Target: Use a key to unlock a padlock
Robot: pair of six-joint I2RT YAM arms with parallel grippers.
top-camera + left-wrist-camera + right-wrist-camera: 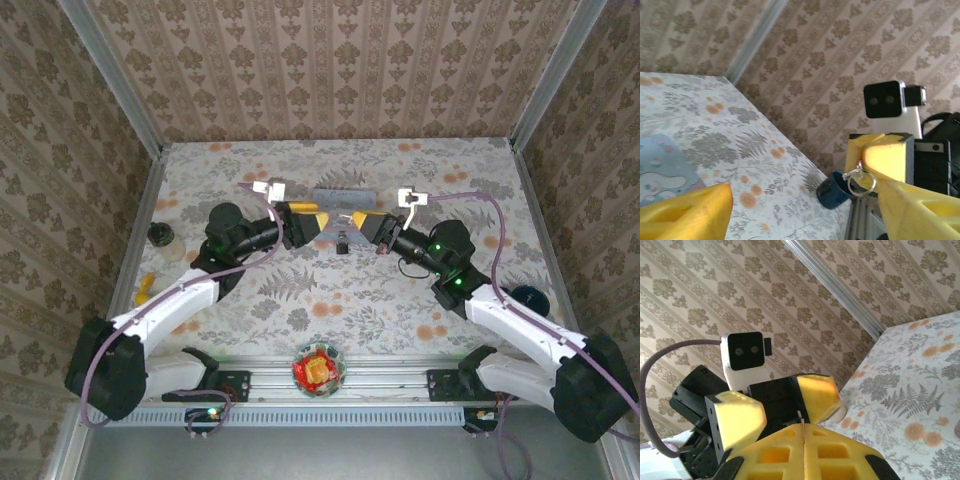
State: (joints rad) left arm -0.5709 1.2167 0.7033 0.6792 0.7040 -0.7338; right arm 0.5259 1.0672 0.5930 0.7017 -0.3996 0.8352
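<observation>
Over the middle of the table my two grippers meet tip to tip. My right gripper (362, 226) (802, 426) is shut on the key (801, 416), whose thin silvery blade sticks out between the pressed yellow pads. The key ring (860, 182) hangs under those pads. My left gripper (322, 226) (805, 200) faces it, open, with nothing between its yellow fingers (687, 210). A tiny black thing, apparently the padlock (343, 243), sits just below the meeting point. I cannot tell whether it hangs or lies on the cloth.
A pale blue cartoon tin (340, 196) (660, 175) lies behind the grippers. At the right table edge stands a dark blue cup (527, 296) (832, 191). A black-lidded jar (160, 236) and a yellow item (146, 288) sit left, a bowl (319, 368) near front. Patterned walls enclose three sides.
</observation>
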